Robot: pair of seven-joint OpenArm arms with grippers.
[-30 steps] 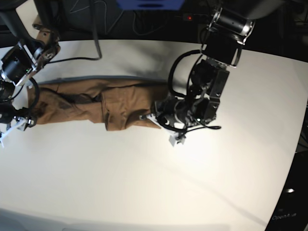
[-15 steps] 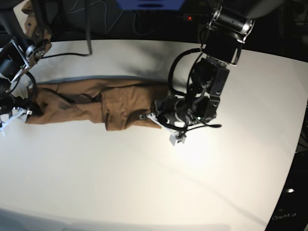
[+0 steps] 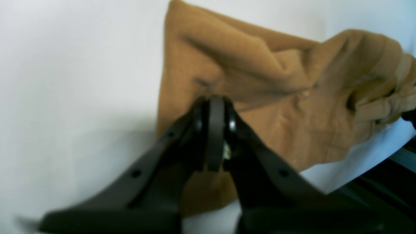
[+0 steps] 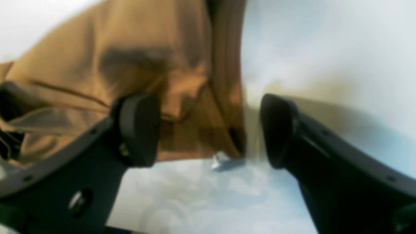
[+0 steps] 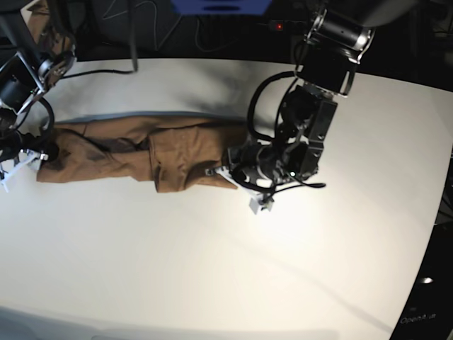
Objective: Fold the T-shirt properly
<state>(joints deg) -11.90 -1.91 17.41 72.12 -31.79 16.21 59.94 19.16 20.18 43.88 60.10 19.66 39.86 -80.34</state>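
The left gripper [image 3: 213,130] is pressing closed fingers onto the T-shirt [image 5: 141,156] while the right gripper [image 4: 208,130] is gaping open.

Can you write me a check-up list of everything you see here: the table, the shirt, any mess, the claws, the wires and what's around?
Surface: white table, bare apart from the shirt and the arms.
Job's things: brown T-shirt lies in a long, rumpled strip, not neatly folded yet.
Clutter: nothing seen.
Claws: left claw is shut, right above the shirt's edge; whether it pinches cloth cannot be told. Right claw is open, with the shirt's other end between its jaws, nothing held.
Cables: black cables run across the table's far edge.
Surroundings: dark behind the table; a small red light glows.
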